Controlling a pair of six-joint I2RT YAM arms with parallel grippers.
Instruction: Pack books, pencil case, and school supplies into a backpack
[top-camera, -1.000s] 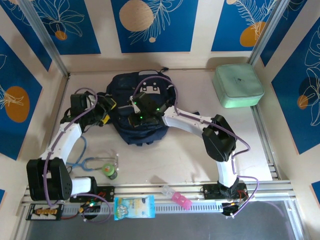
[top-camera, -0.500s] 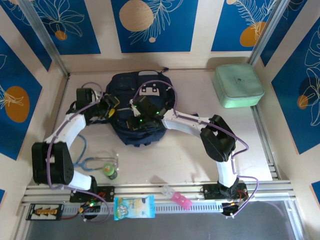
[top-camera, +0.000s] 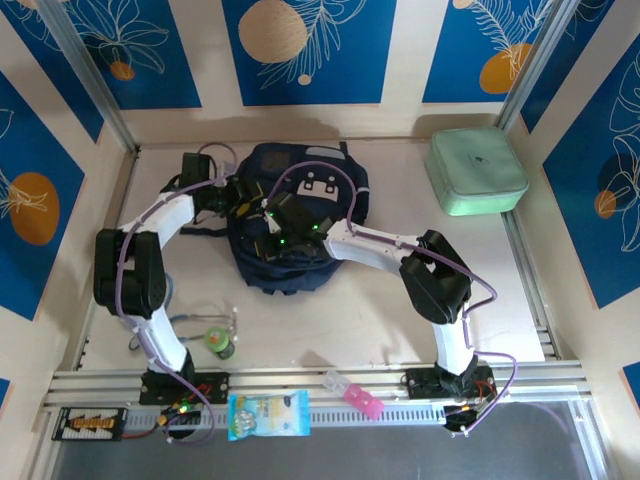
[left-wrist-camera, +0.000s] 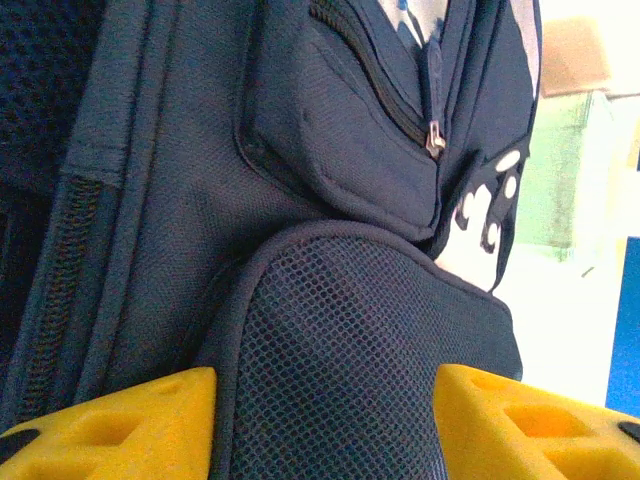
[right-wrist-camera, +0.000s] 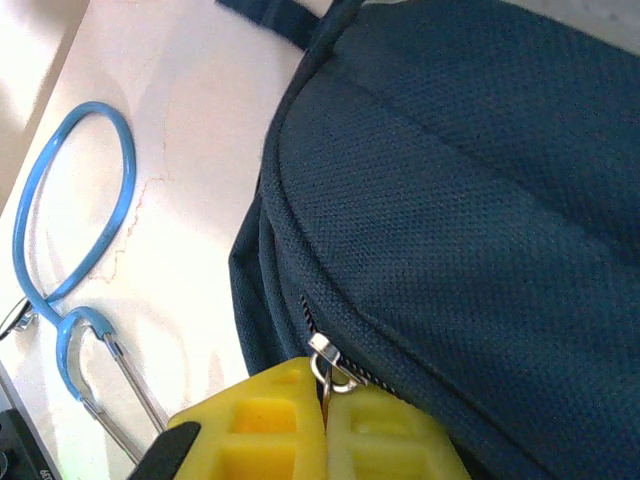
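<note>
The navy backpack (top-camera: 285, 270) lay on the tabletop (top-camera: 400, 310), near the back wall (top-camera: 310, 120). Left jaws were open over its mesh side pocket (left-wrist-camera: 350, 330); right jaws pinched a zipper pull (right-wrist-camera: 322, 352). Bare tabletop lay to its right.

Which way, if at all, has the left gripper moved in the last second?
Yes. The left gripper moved away from the stethoscope, toward the back wall.
</note>
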